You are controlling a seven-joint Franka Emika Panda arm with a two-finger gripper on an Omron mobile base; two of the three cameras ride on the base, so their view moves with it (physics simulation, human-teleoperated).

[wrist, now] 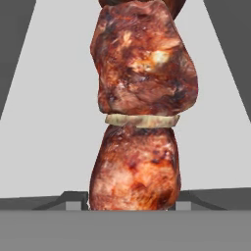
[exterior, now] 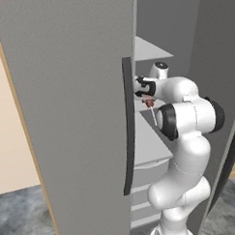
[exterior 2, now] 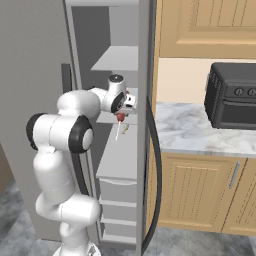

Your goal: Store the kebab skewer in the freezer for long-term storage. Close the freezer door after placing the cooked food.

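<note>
The kebab skewer (wrist: 139,122) hangs straight down from the gripper (exterior: 146,98), its red-brown meat chunks right below the hand and the thin pale stick trailing lower. In the hand view the chunks rise close in front of the camera, with a pale ring between two of them, and the two dark fingertips (wrist: 73,198) sit either side of the lowest chunk, so the jaws are clamped on the skewer. It is inside the freezer (exterior 2: 107,30), held in the air above a pale grey shelf (exterior 2: 122,155) and not resting on it. In the right base view the meat (exterior 2: 120,117) sits just under the wrist, with the stick pointing toward the shelf. The freezer door (exterior: 66,117) stands swung wide, its long dark bar handle (exterior: 128,126) at the far right edge in the left base view. To the right of the unit runs a marble counter (exterior 2: 185,130) carrying a black oven (exterior 2: 232,95), with wooden cabinets (exterior 2: 200,192) above and below.
</note>
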